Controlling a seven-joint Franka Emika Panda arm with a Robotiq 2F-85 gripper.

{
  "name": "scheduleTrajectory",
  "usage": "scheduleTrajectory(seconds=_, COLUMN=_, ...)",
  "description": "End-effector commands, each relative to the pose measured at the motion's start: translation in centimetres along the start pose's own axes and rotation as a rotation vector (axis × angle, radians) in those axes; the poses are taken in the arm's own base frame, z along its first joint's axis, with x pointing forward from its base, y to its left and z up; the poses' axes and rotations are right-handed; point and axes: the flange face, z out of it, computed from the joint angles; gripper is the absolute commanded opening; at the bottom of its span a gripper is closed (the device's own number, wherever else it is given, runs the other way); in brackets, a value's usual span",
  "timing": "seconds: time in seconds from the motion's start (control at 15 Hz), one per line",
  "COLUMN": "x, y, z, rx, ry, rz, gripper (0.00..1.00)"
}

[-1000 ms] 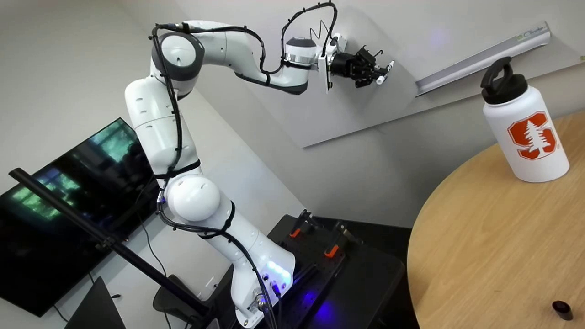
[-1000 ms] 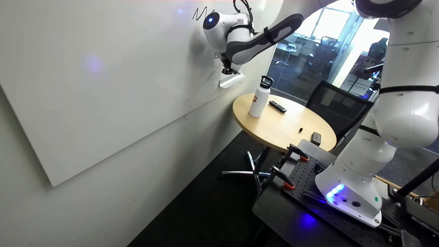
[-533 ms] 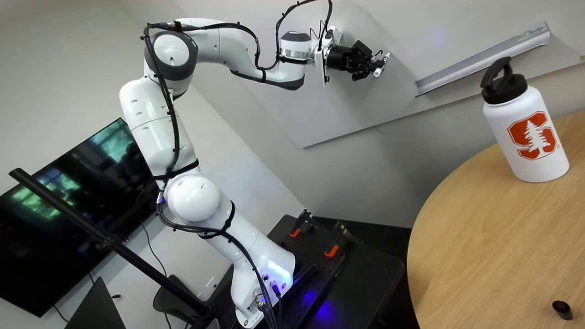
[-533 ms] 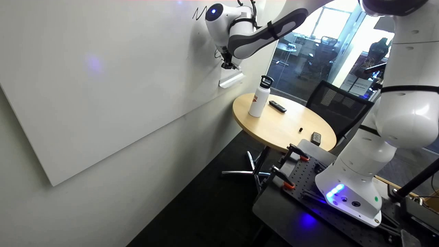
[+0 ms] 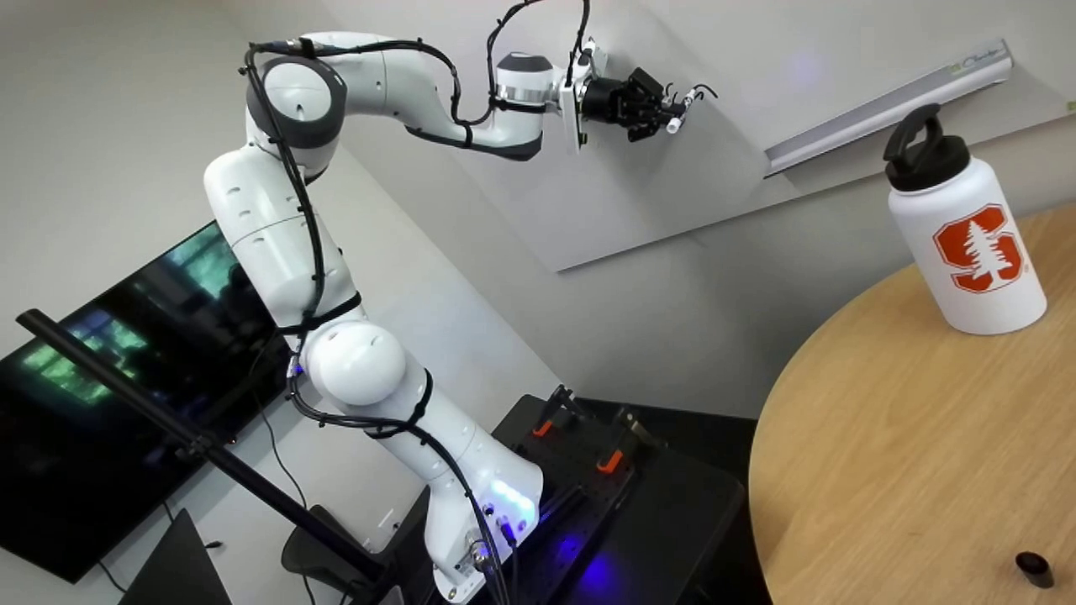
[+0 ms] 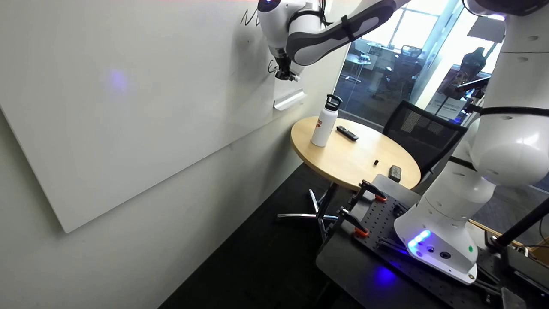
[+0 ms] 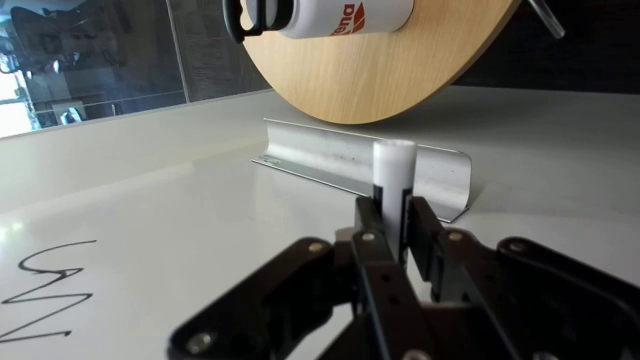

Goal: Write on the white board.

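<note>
A: What was under way?

B: A black gripper (image 7: 394,220), its fingers (image 7: 367,214) clamped around a white marker (image 7: 394,167), stood close to a white board (image 6: 141,116) mounted on the wall (image 6: 193,206) near a round wooden table (image 5: 891,454).

A: Which step of the job was that?

B: The writing itself, it seemed. In the wrist view a wavy black line (image 7: 47,298) ran across the glossy surface; in an exterior view a dark curl (image 5: 708,88) appeared right at the marker's far end. Whether the tip touched the board could not be told, since the gripper hid it in the wrist view.

A: Was the marker ready for use?

B: It appeared so. A small black piece (image 5: 1034,570), probably the marker's cap, lay on the table, well apart from a white water bottle (image 5: 967,235).

A: How far had the writing got?

B: Two marks at least stood on the board; whether they made a finished text could not be judged.

A: And the next move?

B: Most likely it called for light, even pressure, the tip drawn along the board's plane and the grip firm enough to stop the marker swivelling. If the curl counted as complete, a straight lift away would have come first, before any trip to a new spot.
</note>
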Motion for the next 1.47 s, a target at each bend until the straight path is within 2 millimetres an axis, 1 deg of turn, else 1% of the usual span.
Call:
scheduleTrajectory(seconds=0.0, x=1.6, y=-1.4, z=-2.7, rx=0.038, ry=0.075, rz=-0.062, gripper=0.08)
scheduleTrajectory(seconds=0.13, x=1.5, y=-2.2, z=-2.9, rx=0.048, ry=0.072, rz=-0.075, gripper=0.08)
scheduleTrajectory(seconds=0.33, x=1.4, y=-2.8, z=-2.4, rx=0.061, ry=0.049, rz=-0.093, gripper=0.08)
scheduleTrajectory(seconds=0.73, x=1.2, y=-2.6, z=-0.3, rx=0.059, ry=0.010, rz=-0.092, gripper=0.08)
scheduleTrajectory(seconds=1.0, x=1.0, y=-1.7, z=1.5, rx=0.057, ry=-0.016, rz=-0.078, gripper=0.08)
scheduleTrajectory(seconds=1.27, x=0.7, y=0.3, z=2.7, rx=0.053, ry=-0.031, rz=-0.042, gripper=0.08)
scheduleTrajectory(seconds=1.4, x=0.7, y=1.4, z=2.9, rx=0.053, ry=-0.028, rz=-0.021, gripper=0.08)
